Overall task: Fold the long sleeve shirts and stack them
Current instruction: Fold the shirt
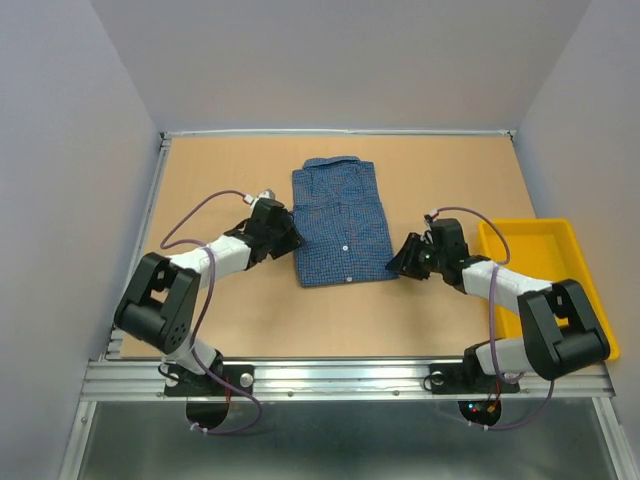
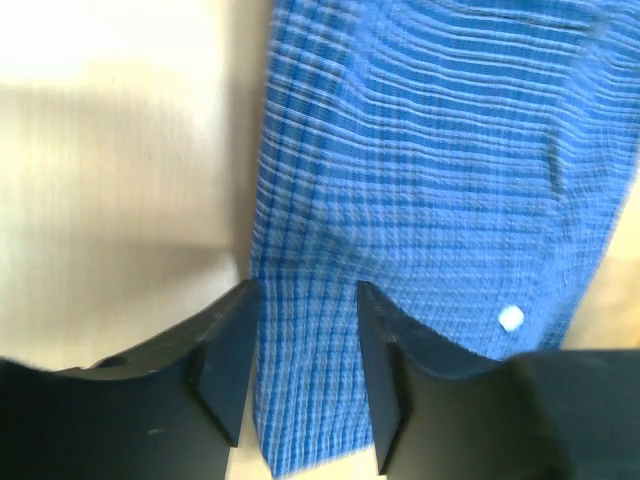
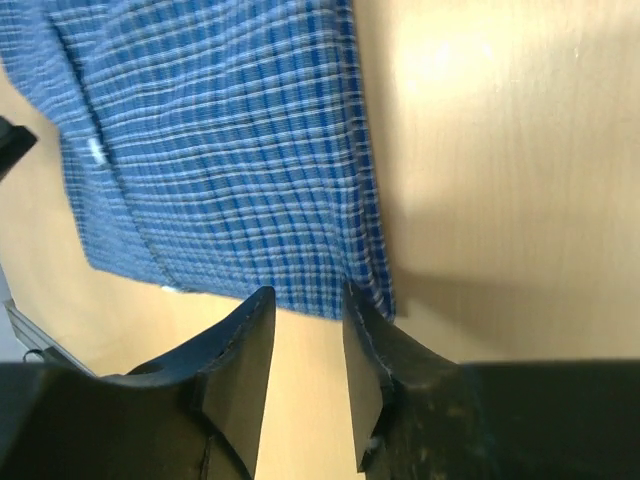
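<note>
Lying flat near the middle of the wooden table [image 1: 230, 320], the blue checked shirt [image 1: 340, 225] is folded into a neat upright rectangle. Its collar [image 1: 335, 163] is at the far end, and its button placket runs down the front toward the arms. The left gripper [image 1: 290, 241] sits at the shirt's left edge, low down near the hem corner. In the left wrist view its two black fingers [image 2: 225, 350] stand apart with the corner of the cloth running between them. The fabric lies smooth and unbunched there, so the pincer reads as released rather than pinching. A small white button [image 2: 511, 318] shows on the cloth just to the right of those fingers. The right gripper [image 1: 398, 262] is at the shirt's lower right corner. Its wrist view shows the fingers [image 3: 245, 360] parted by a narrow gap with only bare tabletop between them. The shirt's hem corner is just ahead of the tips, so this pincer is released too and grasps nothing. A yellow plastic tray [image 1: 535, 250] rests on the table's right side, beside the right arm and well apart from the shirt.
</note>
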### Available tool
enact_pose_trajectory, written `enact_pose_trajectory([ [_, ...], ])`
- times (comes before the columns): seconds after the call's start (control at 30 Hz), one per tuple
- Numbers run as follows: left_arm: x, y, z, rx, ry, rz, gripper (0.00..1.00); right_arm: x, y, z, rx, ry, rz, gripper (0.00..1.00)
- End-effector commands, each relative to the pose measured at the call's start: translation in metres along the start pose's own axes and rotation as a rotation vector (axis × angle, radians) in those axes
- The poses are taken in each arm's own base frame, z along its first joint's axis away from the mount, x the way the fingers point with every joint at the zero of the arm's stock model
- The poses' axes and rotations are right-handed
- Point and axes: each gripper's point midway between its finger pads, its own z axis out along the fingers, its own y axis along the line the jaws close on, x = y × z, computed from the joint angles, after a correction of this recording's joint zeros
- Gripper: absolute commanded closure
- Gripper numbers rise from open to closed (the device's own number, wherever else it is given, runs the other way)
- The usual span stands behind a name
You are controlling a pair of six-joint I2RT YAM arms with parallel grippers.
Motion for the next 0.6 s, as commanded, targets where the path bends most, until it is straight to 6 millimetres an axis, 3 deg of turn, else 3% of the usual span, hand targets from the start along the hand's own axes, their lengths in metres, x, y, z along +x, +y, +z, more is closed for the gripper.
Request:
enact_pose_trajectory([
  [0.0, -0.037, -0.021, -0.044, 0.057, -0.155, 0.147, 0.39, -0.021, 0.023, -0.024, 0.015, -0.047, -0.098, 0.56],
  [0.1, -0.053, -0.028, -0.054, 0.062, -0.204, 0.254, 0.29, -0.026, 0.027, -0.031, 0.018, -0.078, -0.116, 0.48],
  [0.23, -0.083, -0.061, -0.055, 0.107, -0.256, 0.378, 0.24, -0.025, 0.026, -0.035, 0.03, -0.093, -0.091, 0.47],
  [0.3, -0.088, -0.064, -0.038, 0.083, -0.239, 0.43, 0.2, -0.023, 0.028, -0.035, 0.019, -0.086, -0.061, 0.47],
  [0.33, -0.104, -0.079, -0.038, 0.095, -0.27, 0.476, 0.19, -0.023, 0.029, -0.035, 0.014, -0.083, -0.054, 0.47],
  [0.37, -0.109, -0.081, -0.032, 0.083, -0.276, 0.489, 0.19, -0.022, 0.031, -0.034, 0.006, -0.075, -0.048, 0.47],
  [0.4, -0.115, -0.087, -0.018, 0.076, -0.27, 0.507, 0.2, -0.019, 0.037, -0.034, -0.022, -0.057, -0.046, 0.47],
  [0.47, -0.112, -0.083, 0.009, 0.046, -0.231, 0.533, 0.25, -0.018, 0.046, -0.033, -0.051, -0.043, -0.04, 0.47],
  [0.57, -0.112, -0.09, 0.03, 0.053, -0.2, 0.532, 0.33, -0.015, 0.053, -0.029, -0.066, -0.032, -0.042, 0.47],
])
